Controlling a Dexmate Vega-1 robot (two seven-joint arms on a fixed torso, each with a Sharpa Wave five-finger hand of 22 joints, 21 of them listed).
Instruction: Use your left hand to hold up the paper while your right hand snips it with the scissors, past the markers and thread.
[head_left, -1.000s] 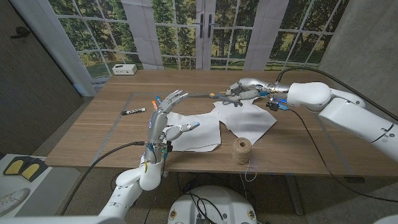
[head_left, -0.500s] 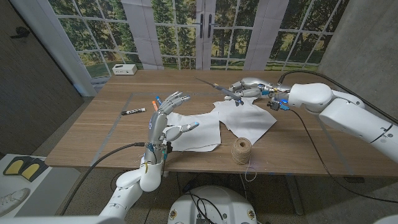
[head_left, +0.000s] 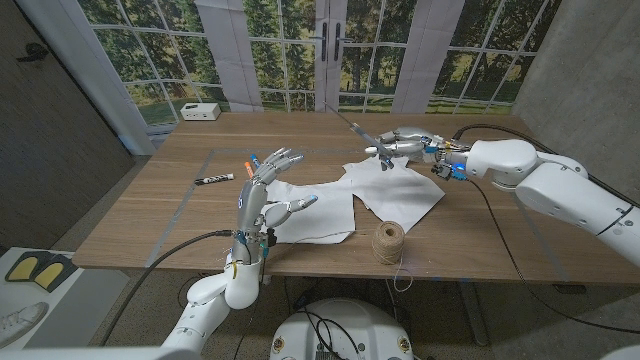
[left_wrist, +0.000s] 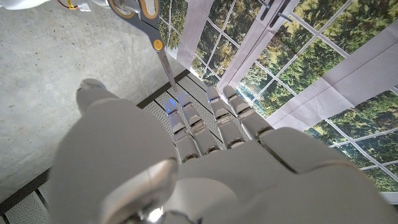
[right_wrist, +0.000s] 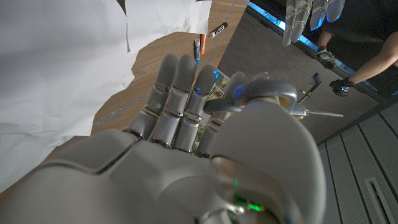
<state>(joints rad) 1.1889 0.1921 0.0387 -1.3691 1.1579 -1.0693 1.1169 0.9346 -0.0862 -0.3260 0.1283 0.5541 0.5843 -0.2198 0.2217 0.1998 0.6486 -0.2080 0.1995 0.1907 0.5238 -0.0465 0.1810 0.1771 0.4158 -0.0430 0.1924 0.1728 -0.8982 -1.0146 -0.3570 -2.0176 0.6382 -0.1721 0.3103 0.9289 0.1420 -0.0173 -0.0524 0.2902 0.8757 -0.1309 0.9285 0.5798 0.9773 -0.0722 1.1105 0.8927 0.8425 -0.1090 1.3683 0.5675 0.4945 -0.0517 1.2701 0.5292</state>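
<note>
The paper (head_left: 345, 200) you must cut is white, with ragged, uneven edges; it lies flat on the wooden table (head_left: 150, 215) as two overlapping sheets, between your two hands. Your right hand (head_left: 408, 143) grips the scissors (head_left: 362, 133) above the paper's far edge, and the grey blades point up and away toward the window. Your left hand (head_left: 265, 190) stands upright at the paper's left edge, fingers spread, holding nothing. Two markers (head_left: 250, 161) lie just behind it, a black marker (head_left: 213, 179) farther left. The ball of thread (head_left: 389, 241) stands at the near edge.
</note>
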